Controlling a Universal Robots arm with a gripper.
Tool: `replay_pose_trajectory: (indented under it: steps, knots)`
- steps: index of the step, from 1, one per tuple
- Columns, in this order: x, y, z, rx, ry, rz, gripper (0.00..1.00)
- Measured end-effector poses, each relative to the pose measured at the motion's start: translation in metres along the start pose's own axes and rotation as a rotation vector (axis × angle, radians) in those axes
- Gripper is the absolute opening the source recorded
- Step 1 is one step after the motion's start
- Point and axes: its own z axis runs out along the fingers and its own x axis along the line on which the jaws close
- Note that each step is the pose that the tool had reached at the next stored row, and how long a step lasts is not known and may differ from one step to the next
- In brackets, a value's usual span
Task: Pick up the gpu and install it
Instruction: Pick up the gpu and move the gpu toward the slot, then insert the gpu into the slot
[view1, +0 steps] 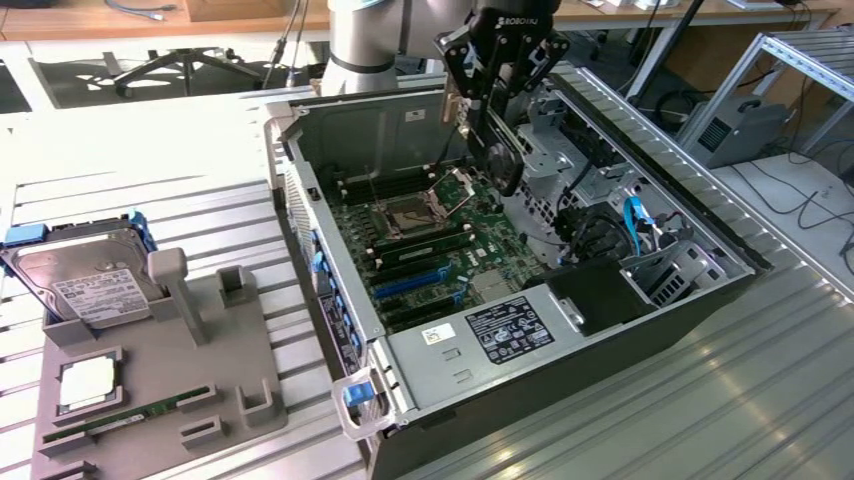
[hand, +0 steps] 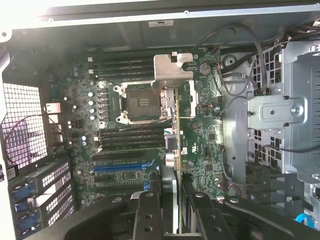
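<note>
Ribbed grey metal table (view1: 747, 400) carries an open computer case (view1: 374, 130). Above it, toward one o'clock in the exterior view, the black gripper (view1: 478, 105) has its fingers (hand: 148, 215) pinching the gpu (view1: 497, 150), a thin dark fan card held on edge. Seating it well likely needs it upright, lined up over the blue motherboard slot (hand: 120, 165). Blue cables (view1: 630, 218) crowd three o'clock; a silver hard drive (view1: 80, 285) rests at nine.
</note>
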Motion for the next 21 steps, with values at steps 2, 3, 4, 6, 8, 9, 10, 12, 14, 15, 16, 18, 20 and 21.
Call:
replay_pose_trajectory:
  steps: [2, 3, 4, 6, 8, 9, 10, 12, 14, 15, 16, 18, 20, 21]
  knots:
    - [0.0, 0.0, 0.0, 0.0, 0.0, 0.0, 0.27]
    - [0.0, 0.0, 0.0, 0.0001, 0.0, 0.0, 0.27]
    - [0.0, 0.0, 0.0, 0.0, 0.0, 0.0, 0.27]
    - [0.0, 0.0, 0.0, 0.0, 0.0, 0.0, 0.27]
    - [0.0, 0.0, 0.0, 0.0001, 0.0, 0.0, 0.27]
    - [0.0, 0.0, 0.0, 0.0, 0.0, -0.001, 0.27]
    - [0.0, 0.0, 0.0, 0.0001, 0.0, -0.001, 0.27]
    - [0.0, 0.0, 0.0, -0.0001, -0.0001, -0.004, 0.27]
    - [0.0, 0.0, 0.0, -0.0003, -0.0004, -0.013, 0.27]
    - [0.0, 0.0, 0.0, -0.0005, -0.0006, -0.02, 0.27]
    - [0.0, 0.0, 0.0, -0.0011, -0.0011, -0.037, 0.27]
    - [0.0, 0.0, 0.0, -0.0024, -0.0025, -0.083, 0.27]
    - [0.0, 0.0, 0.0, -0.0033, -0.0034, -0.111, 0.27]
    - [0.0, 0.0, 0.0, -0.0035, -0.0036, -0.12, 0.27]
